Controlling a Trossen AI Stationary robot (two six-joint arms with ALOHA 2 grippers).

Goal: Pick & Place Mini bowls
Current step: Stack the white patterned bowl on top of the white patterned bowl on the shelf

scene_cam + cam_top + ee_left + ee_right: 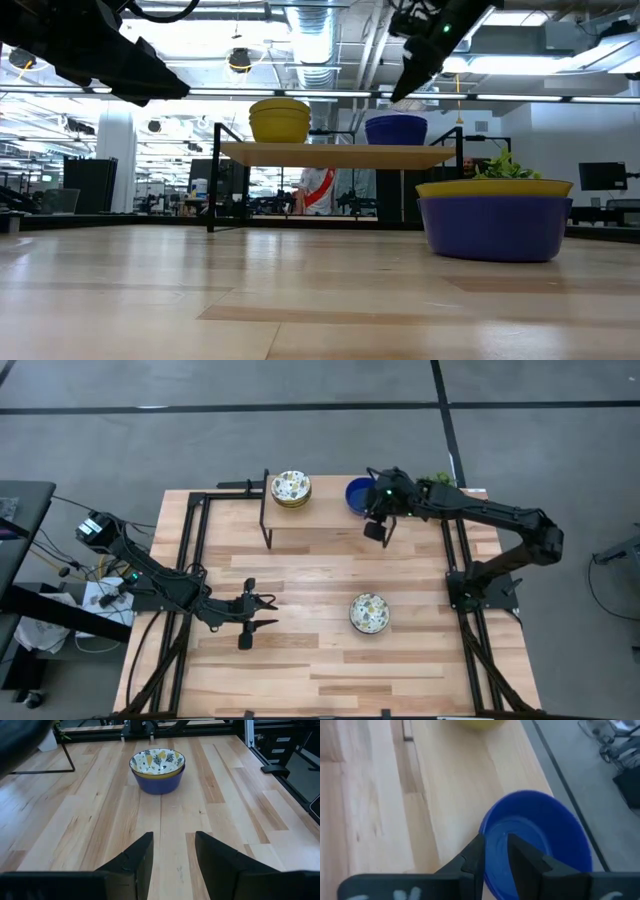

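A glossy blue mini bowl (356,495) (396,129) stands on its base on a raised wooden shelf (330,515), beside a stack of floral bowls (291,488). My right gripper (495,851) (372,482) hovers over the blue bowl (545,835). Its fingers are a narrow gap apart, on either side of the rim and just above it in the low view. A floral bowl nested in a blue one (369,613) (157,767) sits on the table. My left gripper (173,852) (255,616) is open, well above the table, to the left of that bowl.
The shelf stands on thin black legs (212,190) at the table's far side. A small green plant (437,481) sits at the far right corner behind the right arm. Black frame rails (195,550) run along both table sides. Bare wood lies between the shelf and the nested bowls.
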